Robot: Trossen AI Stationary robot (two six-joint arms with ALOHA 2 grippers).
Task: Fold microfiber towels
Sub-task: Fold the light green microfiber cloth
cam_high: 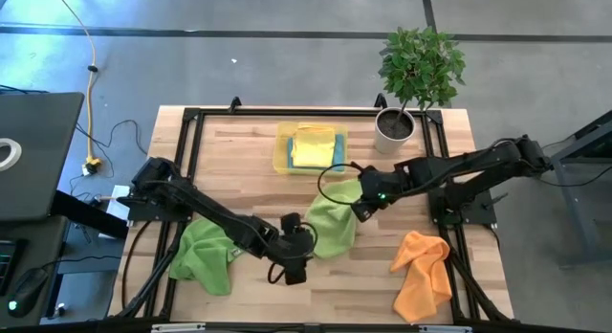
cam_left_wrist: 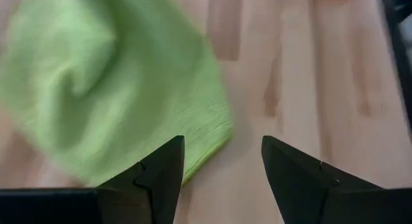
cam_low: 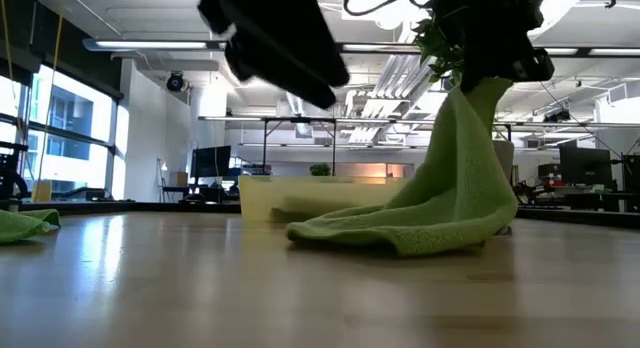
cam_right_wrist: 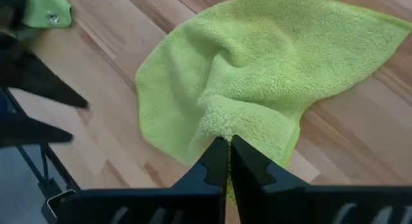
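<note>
Meanwhile the yellow tray [cam_high: 283, 153] holds a yellow towel [cam_high: 313, 147]; right tool [cam_right_wrist: 228, 147] pinches green towel [cam_high: 333, 223], left tool [cam_left_wrist: 222, 163] gapes.

Overhead view, table-level view, two close wrist views, all sharing green towel [cam_high: 335, 223]

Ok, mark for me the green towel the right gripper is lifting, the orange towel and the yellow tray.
Lifted green towel [cam_high: 334, 226], high view, on the spread lower part resting on the table.
Orange towel [cam_high: 424, 272], high view, middle of the crumpled cloth.
Yellow tray [cam_high: 282, 151], high view, on its left rim.
</note>
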